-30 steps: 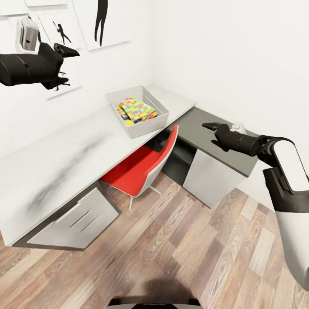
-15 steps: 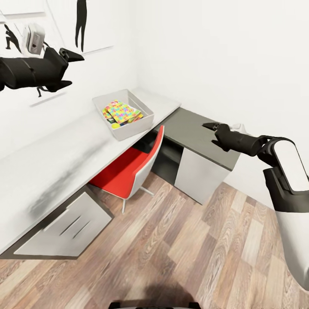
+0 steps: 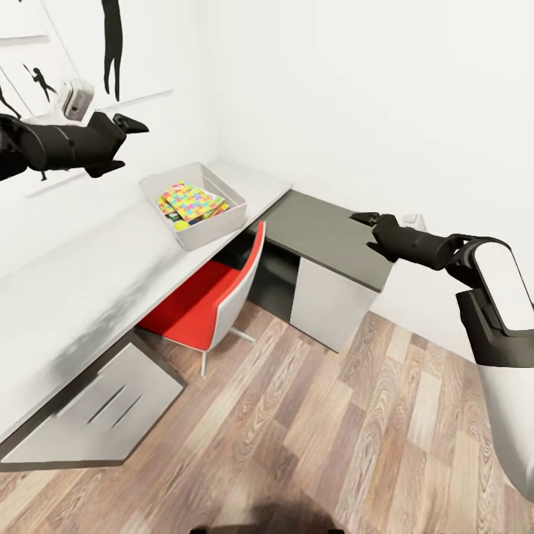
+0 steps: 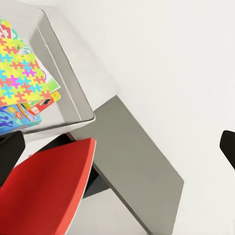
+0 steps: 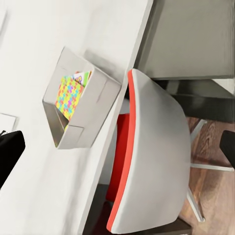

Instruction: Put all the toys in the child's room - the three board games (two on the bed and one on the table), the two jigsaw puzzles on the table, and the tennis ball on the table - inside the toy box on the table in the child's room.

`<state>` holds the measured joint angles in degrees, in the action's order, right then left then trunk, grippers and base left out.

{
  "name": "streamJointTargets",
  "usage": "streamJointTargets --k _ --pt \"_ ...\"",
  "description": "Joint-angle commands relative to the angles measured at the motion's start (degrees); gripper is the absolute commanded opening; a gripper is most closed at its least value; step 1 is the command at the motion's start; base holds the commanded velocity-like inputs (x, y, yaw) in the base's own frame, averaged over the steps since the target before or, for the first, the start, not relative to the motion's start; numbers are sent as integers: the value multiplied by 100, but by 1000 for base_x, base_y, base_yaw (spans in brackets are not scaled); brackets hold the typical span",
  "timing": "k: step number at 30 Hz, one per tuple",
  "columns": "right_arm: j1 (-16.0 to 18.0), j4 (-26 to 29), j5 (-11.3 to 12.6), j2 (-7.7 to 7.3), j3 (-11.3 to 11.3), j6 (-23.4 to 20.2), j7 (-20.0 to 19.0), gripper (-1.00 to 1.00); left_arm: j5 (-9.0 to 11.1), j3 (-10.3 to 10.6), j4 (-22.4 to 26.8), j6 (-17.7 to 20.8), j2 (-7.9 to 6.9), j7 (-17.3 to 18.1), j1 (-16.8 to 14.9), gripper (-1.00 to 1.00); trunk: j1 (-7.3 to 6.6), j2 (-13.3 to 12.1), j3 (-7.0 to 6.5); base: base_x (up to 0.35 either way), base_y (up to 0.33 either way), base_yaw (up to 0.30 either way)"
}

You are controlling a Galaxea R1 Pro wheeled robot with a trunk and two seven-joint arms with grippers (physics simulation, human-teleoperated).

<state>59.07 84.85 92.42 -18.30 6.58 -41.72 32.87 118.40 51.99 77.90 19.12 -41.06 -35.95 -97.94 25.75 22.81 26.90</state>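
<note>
The toy box [image 3: 222, 219], a light grey open tray, stands on the light grey table [image 3: 81, 274] by the white wall. A bright multicolour jigsaw puzzle [image 3: 189, 202] lies on top inside it, with a small yellow-green ball [image 3: 180, 225] at its near edge. In the left wrist view the puzzle [image 4: 22, 73] covers a blue game box [image 4: 14, 120] and a red-edged box [image 4: 45, 103]. My left gripper [image 3: 127, 146] hovers open above the table, left of the toy box. Over the dark grey cabinet section [image 3: 319, 233] my right gripper [image 3: 368, 231] is open and holds nothing.
A red chair [image 3: 215, 297] with a white back is pushed under the table below the toy box. White drawers [image 3: 96, 404] sit at the near left. Wood-plank floor [image 3: 334, 445] stretches in front. Black silhouettes [image 3: 111, 44] hang on the wall.
The whole picture has slid left, so the camera has turned; table, toy box and chair keep their places. The right arm holds its pose and the left gripper is lower in the picture, both open and with nothing held.
</note>
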Motion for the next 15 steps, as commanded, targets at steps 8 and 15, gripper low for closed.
streamJointTargets --k 8,15 --pt "8 5 57 -7 9 6 61 100 57 72 -980 -4 -6 4 -11 100 4 11 -55 0 0 -152" --pt "8 5 57 -7 8 6 61 100 345 48 -1654 -8 -8 50 -8 100 4 11 -112 0 0 -151"
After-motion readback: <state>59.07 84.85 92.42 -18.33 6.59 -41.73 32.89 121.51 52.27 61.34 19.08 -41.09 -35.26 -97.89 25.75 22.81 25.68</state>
